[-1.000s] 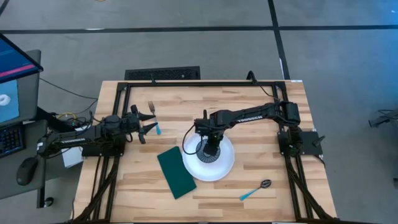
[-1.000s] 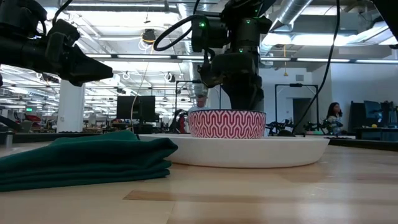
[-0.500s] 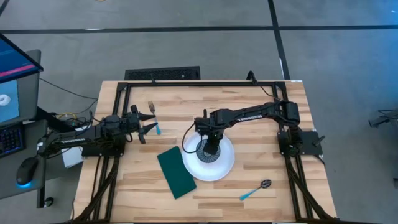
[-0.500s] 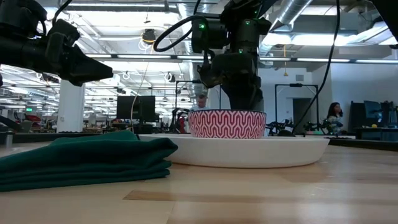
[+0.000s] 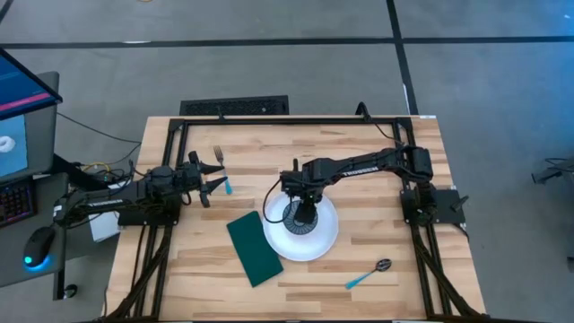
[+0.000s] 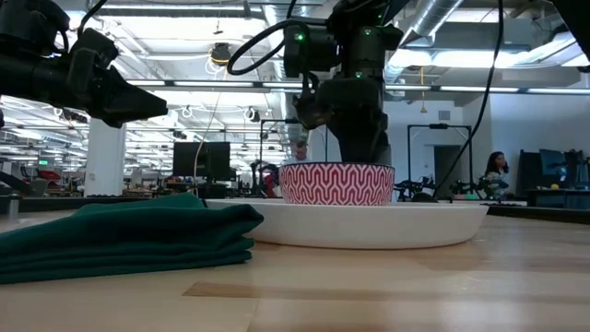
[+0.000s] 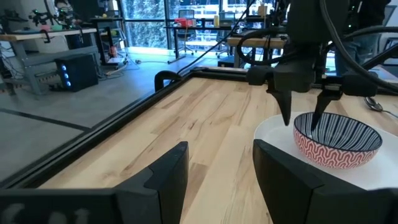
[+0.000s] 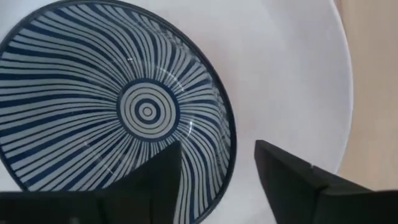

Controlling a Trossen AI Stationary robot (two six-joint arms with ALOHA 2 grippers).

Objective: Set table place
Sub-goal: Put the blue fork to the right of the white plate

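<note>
Now my right gripper [image 5: 303, 215] stands released over the bowl [image 5: 300, 216], centre frame, unchanged on the plate [image 5: 325, 240]; left gripper [image 5: 215, 179] stays open.

Right gripper [image 5: 305, 213] pointing down, fingers apart — left gripper [image 5: 213, 176] open, idle at table's left.

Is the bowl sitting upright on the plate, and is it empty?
Upright and empty: the bowl stands level on the plate, its striped inside bare.

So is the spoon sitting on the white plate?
No, the spoon lies on the bare wooden table, apart from the white plate, which holds only the bowl.
</note>
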